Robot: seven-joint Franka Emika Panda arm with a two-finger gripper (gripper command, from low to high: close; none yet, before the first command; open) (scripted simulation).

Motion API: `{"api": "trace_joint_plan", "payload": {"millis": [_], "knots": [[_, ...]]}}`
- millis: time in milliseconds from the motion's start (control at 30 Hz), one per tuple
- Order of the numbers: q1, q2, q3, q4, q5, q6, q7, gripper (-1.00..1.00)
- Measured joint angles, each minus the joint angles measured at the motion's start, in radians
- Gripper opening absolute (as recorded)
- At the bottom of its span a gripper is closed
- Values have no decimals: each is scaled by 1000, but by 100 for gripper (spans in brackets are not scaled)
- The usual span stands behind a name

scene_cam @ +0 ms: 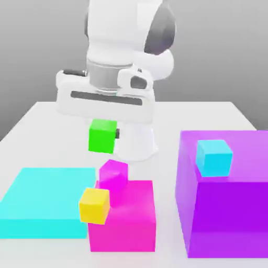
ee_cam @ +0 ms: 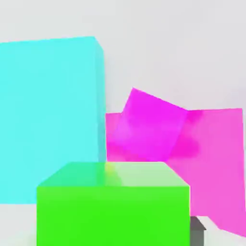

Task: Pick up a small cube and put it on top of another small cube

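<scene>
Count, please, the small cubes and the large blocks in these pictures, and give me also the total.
Small cubes: 4 (green cube, yellow cube, magenta cube, cyan cube)
Large blocks: 3 (cyan block, pink block, purple block)
Total: 7

Green cube (scene_cam: 102, 136) held in claw (scene_cam: 106, 134) above magenta cube (scene_cam: 113, 176), yellow cube (scene_cam: 95, 205) nearby
</scene>
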Motion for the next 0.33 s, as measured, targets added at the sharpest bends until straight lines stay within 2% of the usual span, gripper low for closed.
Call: {"api": "trace_joint_plan", "payload": {"millis": [67, 200, 233, 333], "knots": [[3, -1, -25, -52, -1, 32, -28, -100], [10, 103, -53, -109, -10, 188, -37, -100], [12, 133, -58, -122, -12, 231, -37, 100], [12, 133, -58, -122, -12, 231, -37, 100]]}}
